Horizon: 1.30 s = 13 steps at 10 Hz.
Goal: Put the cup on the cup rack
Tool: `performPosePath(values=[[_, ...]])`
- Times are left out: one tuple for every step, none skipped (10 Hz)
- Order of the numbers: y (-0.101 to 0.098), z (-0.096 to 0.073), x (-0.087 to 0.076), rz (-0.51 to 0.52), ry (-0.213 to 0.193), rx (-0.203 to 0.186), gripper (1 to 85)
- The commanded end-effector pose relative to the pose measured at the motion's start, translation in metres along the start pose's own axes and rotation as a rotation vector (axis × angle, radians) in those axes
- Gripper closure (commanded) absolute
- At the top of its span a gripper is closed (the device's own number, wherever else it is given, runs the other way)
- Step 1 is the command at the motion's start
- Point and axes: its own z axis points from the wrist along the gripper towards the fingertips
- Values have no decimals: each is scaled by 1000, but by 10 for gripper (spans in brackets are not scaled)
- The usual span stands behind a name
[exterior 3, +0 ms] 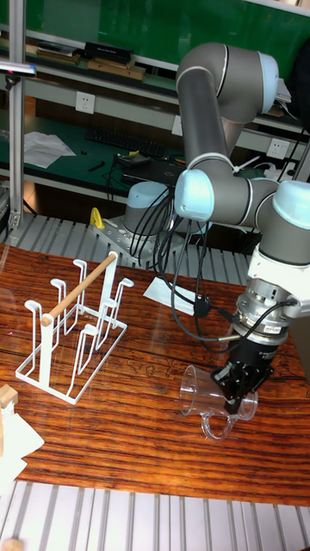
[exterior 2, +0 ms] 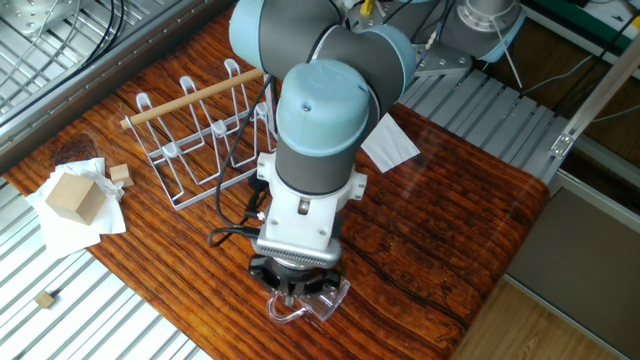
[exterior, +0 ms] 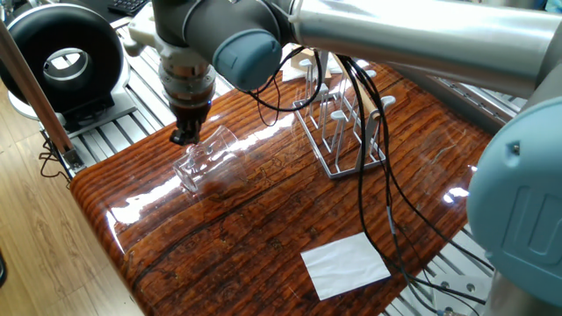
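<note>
The cup (exterior: 211, 155) is a clear glass tumbler with a handle. It lies on its side on the wooden table, near the left end in one fixed view. My gripper (exterior: 185, 136) points down onto it with the fingers drawn together at the handle side of the cup (exterior 3: 200, 394). The fingertips of the gripper (exterior 3: 233, 394) hover just above the glass; from the other side the wrist hides most of the cup (exterior 2: 312, 301). The cup rack (exterior: 339, 132), white wire with a wooden rod, stands upright and apart from the cup (exterior 2: 200, 140) (exterior 3: 79, 331).
A white paper sheet (exterior: 345, 263) lies near the table's front edge. A wooden block (exterior 2: 74, 196) on crumpled paper and small cubes sit beyond the rack. A black round device (exterior: 61, 54) stands off the table's left end. Cables hang from the arm over the rack.
</note>
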Motion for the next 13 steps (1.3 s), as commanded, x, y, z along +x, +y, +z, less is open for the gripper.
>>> performPosePath(values=[[9,7,-11,19,-43,-37,750],[9,8,-12,18,-47,-38,750],[10,8,-12,18,-47,-39,750],[9,8,-12,19,-48,-37,757],[9,8,-12,22,-47,-36,773],[7,9,-11,31,-48,-34,807],[5,10,-8,43,-42,-34,847],[4,11,-4,46,-37,-40,847],[2,13,0,46,-34,-41,847],[4,15,3,52,-40,-62,847],[7,17,5,63,-49,-86,847],[9,19,8,71,-51,-95,847],[9,20,10,74,-46,-90,847]])
